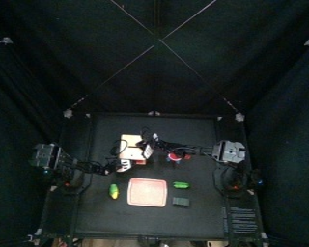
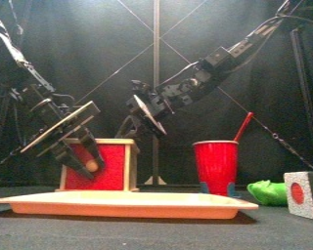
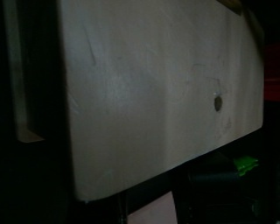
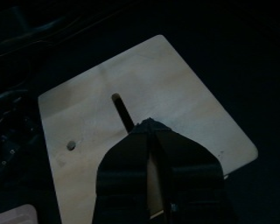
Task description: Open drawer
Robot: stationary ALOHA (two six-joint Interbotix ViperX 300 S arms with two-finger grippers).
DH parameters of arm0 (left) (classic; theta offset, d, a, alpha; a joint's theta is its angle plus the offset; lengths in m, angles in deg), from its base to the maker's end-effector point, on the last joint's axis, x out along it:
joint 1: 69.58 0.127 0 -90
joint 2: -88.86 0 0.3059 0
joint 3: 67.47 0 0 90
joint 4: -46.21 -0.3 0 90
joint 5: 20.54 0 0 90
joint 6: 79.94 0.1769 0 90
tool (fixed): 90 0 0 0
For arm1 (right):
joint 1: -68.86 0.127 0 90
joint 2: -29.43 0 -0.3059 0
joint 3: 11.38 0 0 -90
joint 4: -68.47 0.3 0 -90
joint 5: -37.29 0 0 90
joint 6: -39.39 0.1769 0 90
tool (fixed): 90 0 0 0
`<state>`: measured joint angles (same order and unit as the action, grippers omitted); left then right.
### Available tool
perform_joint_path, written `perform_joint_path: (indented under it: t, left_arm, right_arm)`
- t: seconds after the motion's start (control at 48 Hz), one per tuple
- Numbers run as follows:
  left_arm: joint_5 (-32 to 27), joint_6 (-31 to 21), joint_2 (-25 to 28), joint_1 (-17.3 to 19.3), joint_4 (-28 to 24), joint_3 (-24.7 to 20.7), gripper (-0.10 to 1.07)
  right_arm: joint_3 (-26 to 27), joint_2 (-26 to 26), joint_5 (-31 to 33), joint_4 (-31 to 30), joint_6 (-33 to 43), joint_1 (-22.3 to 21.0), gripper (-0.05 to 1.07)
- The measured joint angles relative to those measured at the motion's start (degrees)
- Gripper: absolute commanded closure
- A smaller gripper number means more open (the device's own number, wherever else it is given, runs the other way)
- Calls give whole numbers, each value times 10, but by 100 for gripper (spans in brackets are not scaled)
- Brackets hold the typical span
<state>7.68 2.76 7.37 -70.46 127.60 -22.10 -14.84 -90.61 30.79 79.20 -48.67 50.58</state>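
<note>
The drawer (image 2: 116, 164) is a small cream-framed cabinet with an orange-red front, standing behind the pink square's left end. In the top view it (image 1: 127, 147) sits left of the table's middle. My left gripper (image 2: 83, 156) hangs low with its open fingers around the knob on the drawer's front. The left wrist view is filled by one cream panel (image 3: 143, 96) with a small dark hole. My right gripper (image 2: 137, 121) reaches across and hovers just above the drawer's top. In the right wrist view its jaws (image 4: 147, 131) are together over the cream top panel (image 4: 184, 87), next to a thin dark slot (image 4: 122, 109).
A flat salmon-pink square (image 2: 120, 203) lies at the front. A red cup (image 2: 215, 166) with a straw stands right of the drawer. A green thing (image 2: 266, 190) and a grey cube with a red dot (image 2: 303, 193) sit at the right. Another green thing (image 1: 115, 190) lies left of the square.
</note>
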Motion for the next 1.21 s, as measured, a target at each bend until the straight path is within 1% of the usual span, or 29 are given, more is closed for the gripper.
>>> perform_joint_path:
  t: [0.417,0.979,1.208]
  left_arm:
    - [0,-1,1,-4,2,0,55]
    - [4,-2,0,-67,50,-4,55]
    - [0,-2,-10,-96,69,-4,55]
  right_arm:
    - [0,-1,0,0,0,-1,100]
    - [0,0,0,4,1,-1,100]
    - [0,-1,-1,4,1,-1,100]
